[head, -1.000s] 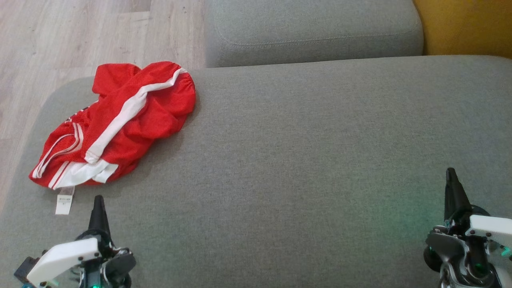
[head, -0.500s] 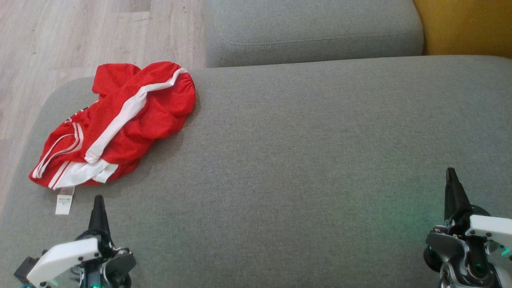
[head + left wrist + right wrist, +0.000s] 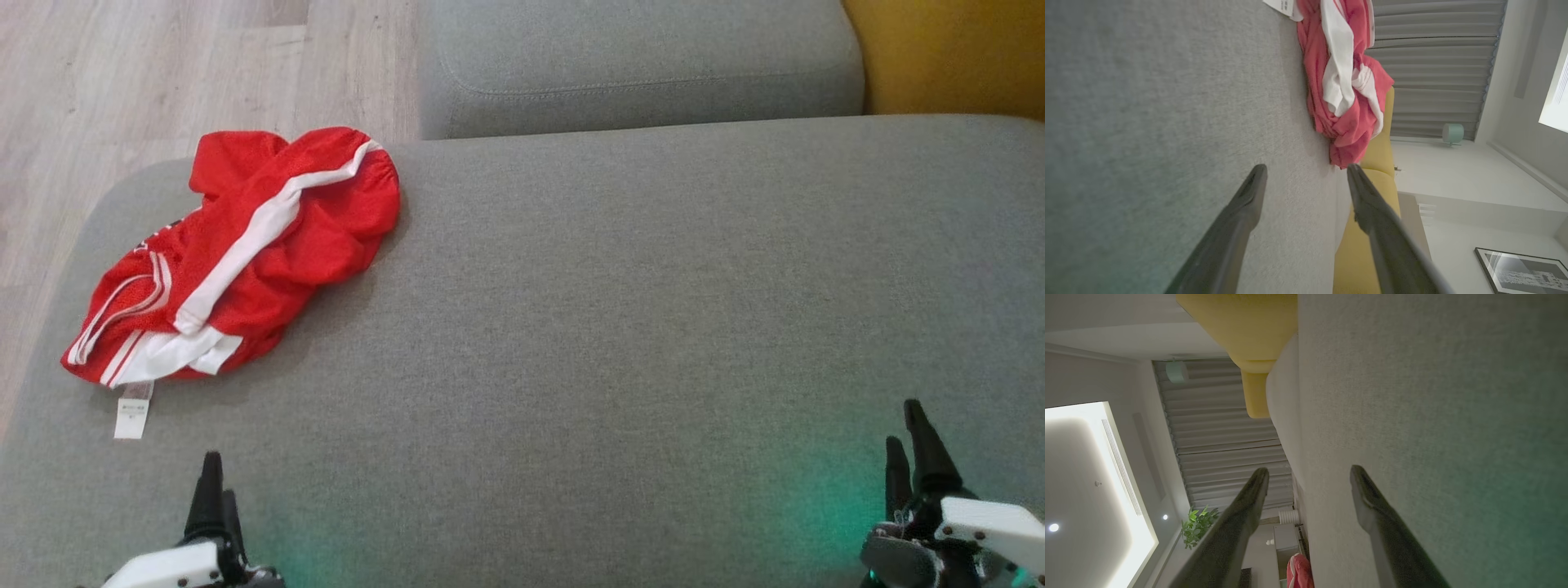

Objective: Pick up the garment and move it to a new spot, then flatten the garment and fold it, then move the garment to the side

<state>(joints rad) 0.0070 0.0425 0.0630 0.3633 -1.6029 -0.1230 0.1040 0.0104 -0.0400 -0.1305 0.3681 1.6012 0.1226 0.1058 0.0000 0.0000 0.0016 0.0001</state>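
Garment, red with white stripes, lay crumpled at the far left of the grey sofa cushion, its white label on the near side. The left claw and right claw both had their fingers apart, gripped nothing, and touched no cloth.

We have a broad stretch of bare grey seat cushion across the middle and right of the frame, open from the bottom edge upward. At the upper left the crumpled red garment lies by the cushion's edge, its white label lying at the lower left, ahead of our left gripper. Along the top the grey back cushion rises as a barrier, with yellow upholstery in the upper right corner
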